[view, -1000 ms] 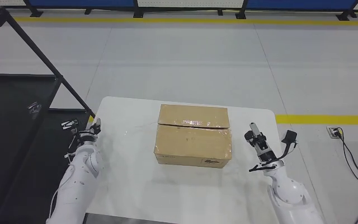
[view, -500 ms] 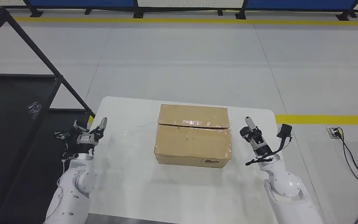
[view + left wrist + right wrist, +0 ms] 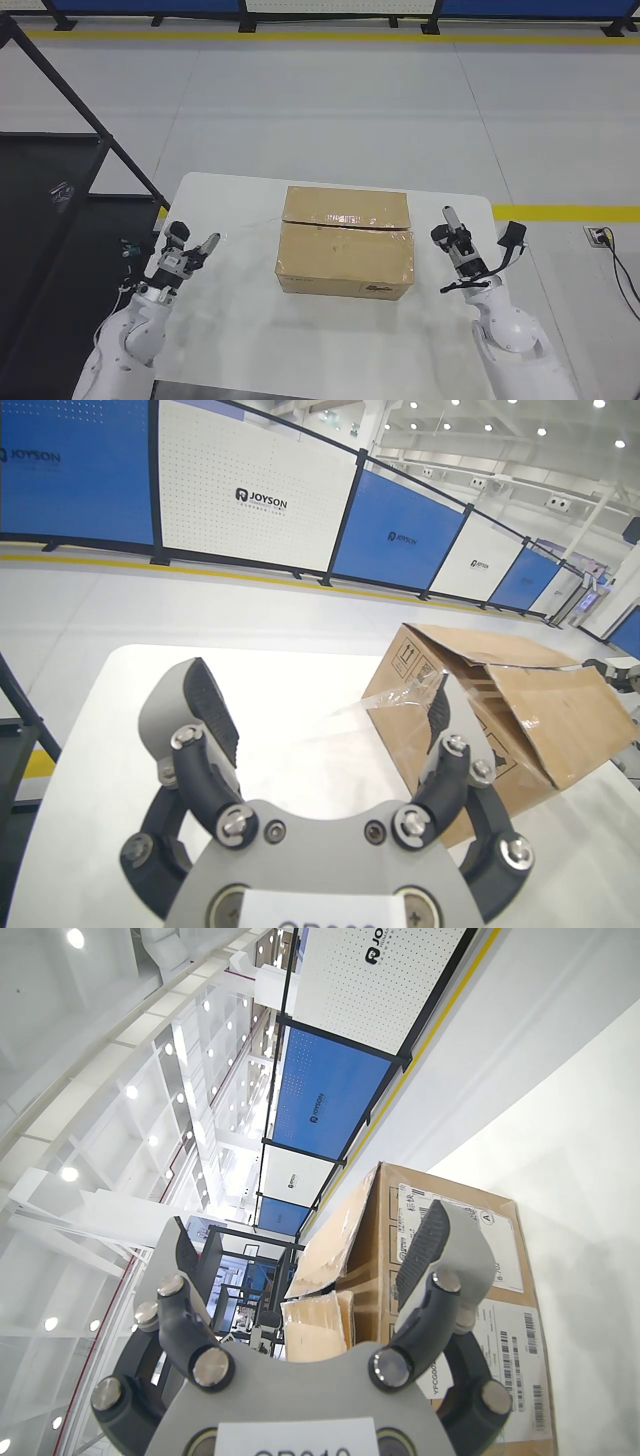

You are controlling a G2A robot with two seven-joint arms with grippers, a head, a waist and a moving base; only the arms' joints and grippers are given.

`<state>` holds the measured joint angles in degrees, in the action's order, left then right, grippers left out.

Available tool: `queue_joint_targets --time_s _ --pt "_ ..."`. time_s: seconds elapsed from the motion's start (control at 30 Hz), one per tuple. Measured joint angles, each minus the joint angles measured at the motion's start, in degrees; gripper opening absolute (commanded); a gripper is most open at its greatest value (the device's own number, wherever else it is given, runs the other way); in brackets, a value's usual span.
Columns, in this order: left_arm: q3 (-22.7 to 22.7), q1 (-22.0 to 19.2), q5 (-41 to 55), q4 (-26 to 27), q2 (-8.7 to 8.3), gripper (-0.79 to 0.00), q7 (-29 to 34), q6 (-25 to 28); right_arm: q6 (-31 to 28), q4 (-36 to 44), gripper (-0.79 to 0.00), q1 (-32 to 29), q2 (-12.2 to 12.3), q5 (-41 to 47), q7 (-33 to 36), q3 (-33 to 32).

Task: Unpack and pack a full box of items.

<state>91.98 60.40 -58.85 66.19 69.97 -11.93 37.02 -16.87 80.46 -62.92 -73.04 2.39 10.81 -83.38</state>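
Cardboard box [image 3: 345, 245] sits mid-bench [image 3: 240, 330], flaps a bit ajar (loose tape [image 3: 400, 697] at one corner). Left gripper [image 3: 320, 680] and right gripper [image 3: 305, 1223] flank it, fingers spread wide, holding nothing.

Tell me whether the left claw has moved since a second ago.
Yes. The left claw has shifted toward the cardboard box, from the edge of the table to above the tabletop.
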Motion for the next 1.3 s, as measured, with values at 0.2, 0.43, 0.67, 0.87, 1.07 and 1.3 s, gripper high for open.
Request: queue_joint_targets --time_s 0.2,0.43,0.67,0.87,1.07,1.3 --pt "-2.16 -4.92 23.1 -3.21 1.2 0.0 15.43 -9.58 -2.22 2.41 0.0 -2.0 0.14 -2.24 0.18 -0.05" --pt "-2.72 -7.53 37.81 -1.89 1.31 0.0 38.07 -22.67 -2.88 2.57 0.0 -2.84 0.17 -2.22 0.08 -0.47" --pt "-2.93 -7.06 39.62 -1.89 1.48 0.0 38.32 -22.02 -3.24 2.17 0.0 -3.52 0.19 -2.13 -0.01 -0.77" --pt "-4.32 -10.91 51.92 -6.82 2.08 0.0 46.4 -28.47 -2.92 1.67 0.0 -2.9 0.1 -2.2 0.26 -0.23" --pt "-5.69 -18.43 62.06 -17.43 2.74 0.0 54.45 -34.51 -2.94 1.03 0.0 -2.66 0.04 -2.25 0.3 -0.07" --pt "-8.49 -25.03 64.25 -27.81 3.55 0.0 55.93 -34.43 -2.9 1.18 0.0 -3.15 0.07 -2.18 -0.04 -0.53"
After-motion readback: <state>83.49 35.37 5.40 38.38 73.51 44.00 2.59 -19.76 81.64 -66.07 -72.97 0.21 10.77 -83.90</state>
